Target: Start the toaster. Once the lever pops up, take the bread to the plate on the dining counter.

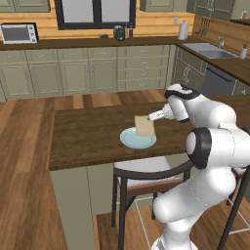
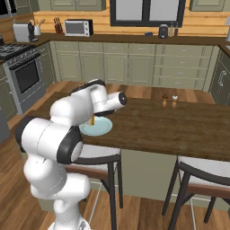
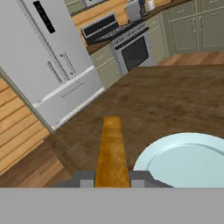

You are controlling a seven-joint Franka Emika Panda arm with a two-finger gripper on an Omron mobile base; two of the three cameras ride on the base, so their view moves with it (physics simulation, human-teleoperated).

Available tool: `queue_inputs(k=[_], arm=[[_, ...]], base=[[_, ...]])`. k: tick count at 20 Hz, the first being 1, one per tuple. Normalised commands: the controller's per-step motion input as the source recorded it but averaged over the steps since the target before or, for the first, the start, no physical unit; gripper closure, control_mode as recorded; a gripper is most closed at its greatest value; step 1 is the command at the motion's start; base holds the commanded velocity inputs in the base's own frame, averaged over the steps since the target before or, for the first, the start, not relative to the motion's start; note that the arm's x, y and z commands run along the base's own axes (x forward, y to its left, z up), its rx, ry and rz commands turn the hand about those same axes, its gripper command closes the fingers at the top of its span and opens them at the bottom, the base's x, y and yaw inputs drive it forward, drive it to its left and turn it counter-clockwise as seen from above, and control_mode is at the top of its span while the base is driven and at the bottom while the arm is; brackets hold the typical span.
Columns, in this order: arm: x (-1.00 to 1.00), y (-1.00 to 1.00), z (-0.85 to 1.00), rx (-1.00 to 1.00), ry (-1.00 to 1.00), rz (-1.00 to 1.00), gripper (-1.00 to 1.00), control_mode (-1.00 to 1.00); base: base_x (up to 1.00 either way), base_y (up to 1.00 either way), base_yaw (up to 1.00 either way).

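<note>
left base view | hand [image 1: 150, 118] pinching bread [image 1: 144, 126] | bread above plate [image 1: 132, 141]

the arm reaches forward, its hand [image 1: 150, 117] turned sideways with fingers clamped shut.

Dining counter [image 1: 88, 136], dark wood top: plate [image 1: 137, 139] near front edge; two small shakers [image 2: 169, 101] farther back.

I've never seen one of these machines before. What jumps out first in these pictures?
The big white robot arm reaching over the dark wood dining counter. Its gripper is shut on a slice of bread, held on edge just above a pale blue-green plate near the counter's front edge. Behind stands a kitchen of green cabinets.
</note>
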Motion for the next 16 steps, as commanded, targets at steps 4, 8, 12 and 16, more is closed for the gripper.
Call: queue_inputs(k=[4, 8, 12, 16], arm=[[0.64, 0.00, -0.49, 0.01, 0.05, 0.00, 1.00, -1.00], [0.35, 0.02, -0.53, 0.02, 0.10, 0.00, 1.00, -1.00], [0.26, 0.13, -0.38, 0.03, 0.06, 0.00, 1.00, -1.00], [0.25, 0.28, -0.25, 0.04, 0.06, 0.00, 1.00, -1.00]], base=[[0.00, 0.00, 0.00], [0.00, 0.00, 0.00], [0.00, 0.00, 0.00], [0.00, 0.00, 0.00]])
